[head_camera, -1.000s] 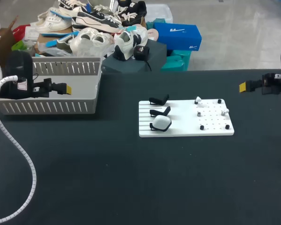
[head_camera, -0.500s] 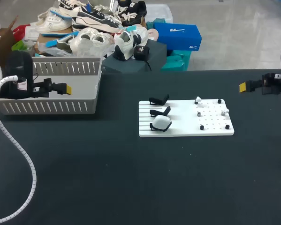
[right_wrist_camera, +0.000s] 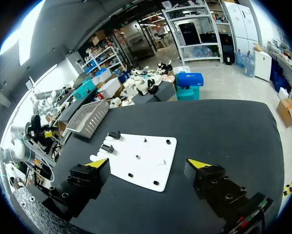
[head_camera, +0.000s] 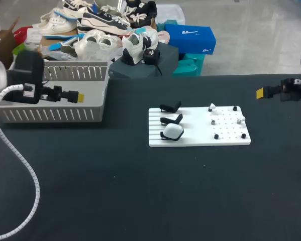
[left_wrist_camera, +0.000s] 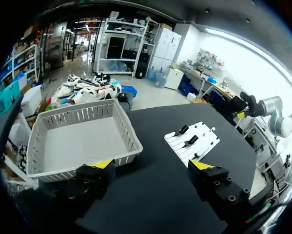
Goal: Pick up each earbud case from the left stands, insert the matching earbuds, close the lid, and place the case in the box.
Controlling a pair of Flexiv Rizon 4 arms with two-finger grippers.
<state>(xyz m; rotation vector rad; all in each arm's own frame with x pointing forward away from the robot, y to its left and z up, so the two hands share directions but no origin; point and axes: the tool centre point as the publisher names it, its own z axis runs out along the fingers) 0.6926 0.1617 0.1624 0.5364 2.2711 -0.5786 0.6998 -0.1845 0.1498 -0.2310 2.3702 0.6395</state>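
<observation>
Left gripper (left_wrist_camera: 151, 165): fingers wide apart, holding nothing, above black table (head_camera: 115, 191). Grey basket (left_wrist_camera: 82, 141) just ahead of it. Right gripper (right_wrist_camera: 147, 164): fingers spread too, empty. White board (right_wrist_camera: 136, 151) lies ahead of it. On board: white earbud case (head_camera: 173, 131) rests on one of three black stands (head_camera: 170, 107), other two bare. Small earbuds (head_camera: 212, 107) sit on board's end nearer right gripper.
</observation>
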